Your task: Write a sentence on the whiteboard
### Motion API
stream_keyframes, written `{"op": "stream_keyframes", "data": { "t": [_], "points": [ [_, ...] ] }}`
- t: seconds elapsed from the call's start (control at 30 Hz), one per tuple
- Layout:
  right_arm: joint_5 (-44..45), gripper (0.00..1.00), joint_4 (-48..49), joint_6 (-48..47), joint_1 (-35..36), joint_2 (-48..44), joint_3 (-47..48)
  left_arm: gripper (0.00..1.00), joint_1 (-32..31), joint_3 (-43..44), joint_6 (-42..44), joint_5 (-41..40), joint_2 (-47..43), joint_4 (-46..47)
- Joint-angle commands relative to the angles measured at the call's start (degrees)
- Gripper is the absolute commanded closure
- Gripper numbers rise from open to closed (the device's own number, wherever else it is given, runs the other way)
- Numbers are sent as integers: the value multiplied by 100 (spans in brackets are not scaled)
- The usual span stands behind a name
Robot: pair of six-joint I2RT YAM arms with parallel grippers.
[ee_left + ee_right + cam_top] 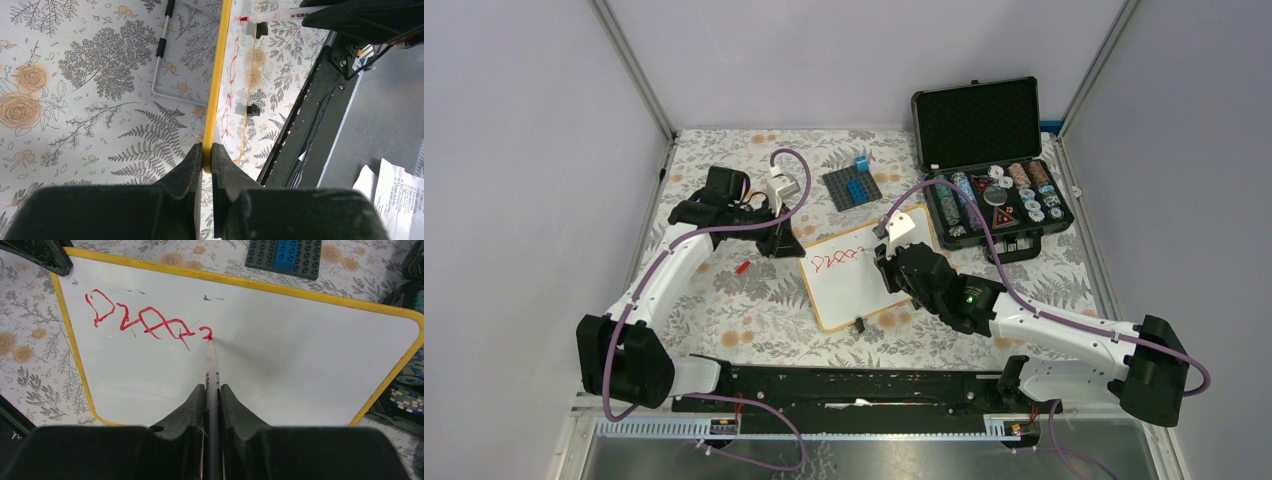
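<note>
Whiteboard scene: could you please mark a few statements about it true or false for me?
1. The right gripper is shut on a marker whose tip meets the whiteboard. True.
2. The left gripper hangs open above the table. False: it is shut on the whiteboard's yellow edge.
3. The red writing fills two full lines. False: there is one short line, near one corner of the board.
4. The black case stands with its lid open. True.
5. The dark grey baseplate lies on the whiteboard. False: it lies on the table beyond the board's far edge.
</note>
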Motion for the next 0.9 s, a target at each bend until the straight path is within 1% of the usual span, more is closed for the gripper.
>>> {"op": "stream_keyframes", "data": {
  "t": [0.0,0.53,0.87],
  "points": [
    [419,100,40,-109,-66,-76,177,100,-34,221,56,91,5,-9],
    [562,100,-11,-171,-140,-93,253,100,-34,242,48,100,23,-9],
    [450,100,-245,4,-148,-261,-62,100,-34,270,39,99,43,-14]
  ]
}}
